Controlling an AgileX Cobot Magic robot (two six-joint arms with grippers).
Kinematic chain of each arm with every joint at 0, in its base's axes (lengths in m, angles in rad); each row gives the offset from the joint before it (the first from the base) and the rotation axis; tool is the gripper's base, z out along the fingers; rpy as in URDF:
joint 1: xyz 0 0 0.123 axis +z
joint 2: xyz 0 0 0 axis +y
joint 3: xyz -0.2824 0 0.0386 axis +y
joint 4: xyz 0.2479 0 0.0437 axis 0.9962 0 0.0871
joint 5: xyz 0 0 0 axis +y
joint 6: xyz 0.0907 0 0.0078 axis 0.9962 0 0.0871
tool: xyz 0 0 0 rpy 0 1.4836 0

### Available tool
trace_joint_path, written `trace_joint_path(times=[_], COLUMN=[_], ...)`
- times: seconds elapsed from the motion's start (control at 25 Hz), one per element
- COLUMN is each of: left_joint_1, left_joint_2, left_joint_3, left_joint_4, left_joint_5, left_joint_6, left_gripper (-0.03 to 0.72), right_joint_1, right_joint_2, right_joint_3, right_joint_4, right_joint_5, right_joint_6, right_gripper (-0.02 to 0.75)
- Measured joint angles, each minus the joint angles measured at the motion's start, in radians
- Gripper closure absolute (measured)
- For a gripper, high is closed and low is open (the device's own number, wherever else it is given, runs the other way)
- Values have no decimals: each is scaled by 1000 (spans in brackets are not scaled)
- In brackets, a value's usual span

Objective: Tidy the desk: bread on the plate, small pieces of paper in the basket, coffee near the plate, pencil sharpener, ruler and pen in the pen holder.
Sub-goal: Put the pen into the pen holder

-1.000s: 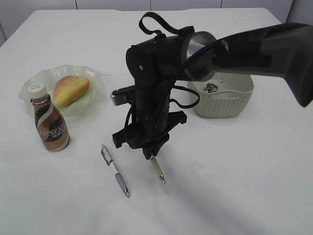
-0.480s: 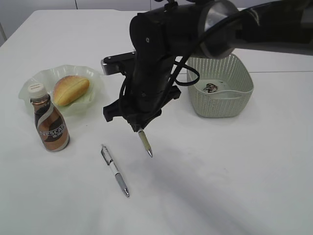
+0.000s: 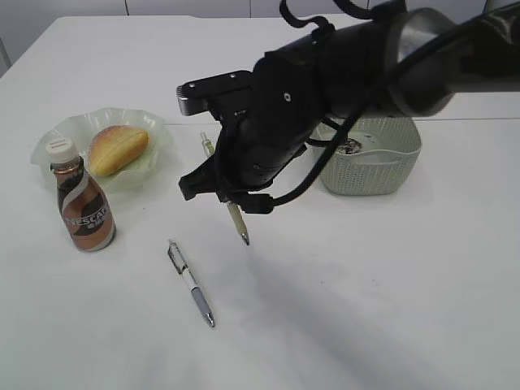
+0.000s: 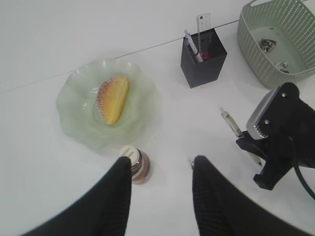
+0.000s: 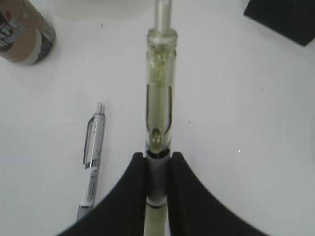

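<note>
spare pen: a silver and white click pen [image 3: 192, 283] lies flat on the plain white desk [image 3: 366, 309] at the near edge, untouched, so I'd guess it goes after the one in hand.
right end effector: the right end effector [image 5: 157, 169] is pinched shut on a clear yellowish-barrelled pen [image 5: 159, 103], gripping around the middle, pen tilted and lifted clear of the desk. Looks like it's being carried to the holder.
left end effector: the left end effector [image 4: 160, 164] hangs about half open above the bottle, nothing between its fingers.
coffee: the brown Nescafe bottle with white cap [image 3: 82, 203] stands upright just beside the dish, so that bit looks done.
bread: the golden oval bun [image 3: 118, 149] sits in the pale-green wavy glass plate [image 3: 154, 130].
pen holder: the black square mesh cup [image 4: 203, 58] already has a clear flat ruler [image 4: 203, 23] and another pen sticking out.
basket: the grey-green perforated plastic basket [image 3: 390, 175] is furthest right, with small crumpled scraps inside.
</note>
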Motion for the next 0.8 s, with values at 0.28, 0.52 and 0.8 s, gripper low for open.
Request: trace_joint_path(times=[0.28,0.52,0.8], left_joint_1=[0,0,0], left_joint_2=[0,0,0], left_joint_3=[0,0,0], left_joint_4=[26,31,48], left_joint_5=[0,0,0], left_joint_6=[0,0,0], left_gripper=[381,381,381], right_joint_1=[0,-8,-58], right_joint_2=[-110,-117,-117], right_joint_3=[219,331,338], right_joint_4=[-113,-183,-185], right_joint_5=[-394,-609,-759], right_joint_6=[0,-2,-16], right_gripper=[680,680,680])
